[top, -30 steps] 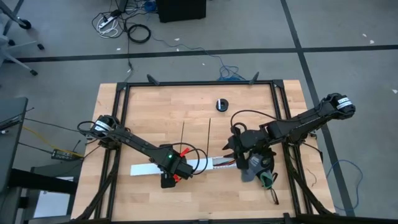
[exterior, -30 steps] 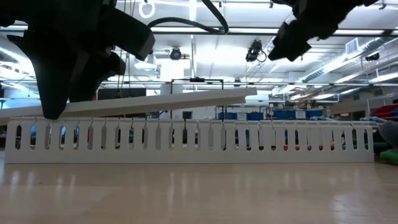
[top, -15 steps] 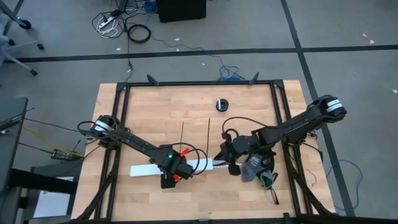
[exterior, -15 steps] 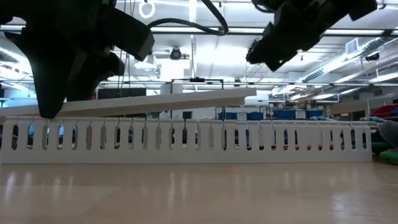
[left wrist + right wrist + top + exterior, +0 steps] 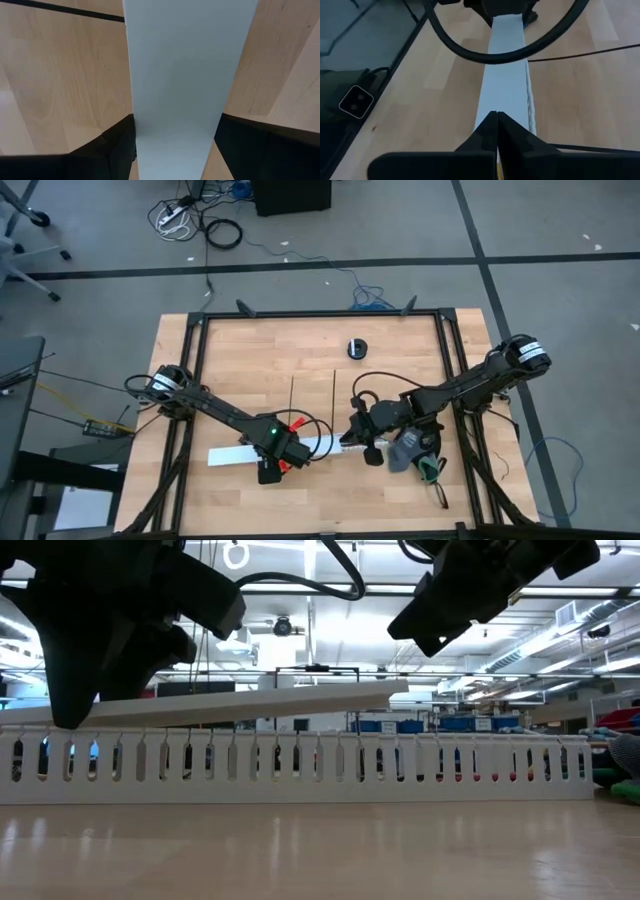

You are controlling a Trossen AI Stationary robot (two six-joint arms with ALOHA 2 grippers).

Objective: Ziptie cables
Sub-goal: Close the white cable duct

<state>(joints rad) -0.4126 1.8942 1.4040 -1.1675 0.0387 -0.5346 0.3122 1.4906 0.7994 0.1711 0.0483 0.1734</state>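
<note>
The cables (image 5: 350,442) show only as a short stretch of coloured wire at the right-hand end of the white slotted channel (image 5: 320,446), directly under the right pincer (image 5: 352,434); through the channel's slots in the low view a few red and coloured specks (image 5: 500,776) appear toward that same end. Their long axis runs along the channel, away from the right pincer toward the left pincer (image 5: 272,461). The two zipties (image 5: 333,391) lie as thin black lines on the bare counter (image 5: 250,360), beyond the right pincer on the far side of the channel, side by side and at right angles to it, touched by neither arm.

The right pincer is the nearer one to the cables and the right-hand ziptie. It hangs above the channel's end with its fingers (image 5: 496,131) clenched tip to tip, and nothing is visible between them; whether a wire is pinched there I cannot tell. A flat white lid strip (image 5: 504,75) stretches straight ahead of it.

The left pincer grasps that lid strip (image 5: 185,75) across its width near its middle, jaws standing apart on either side, tilting it up off the channel (image 5: 300,768). The lid thus lifted, the coming move probably depends on the right pincer going down along the channel's line to the wires.
</note>
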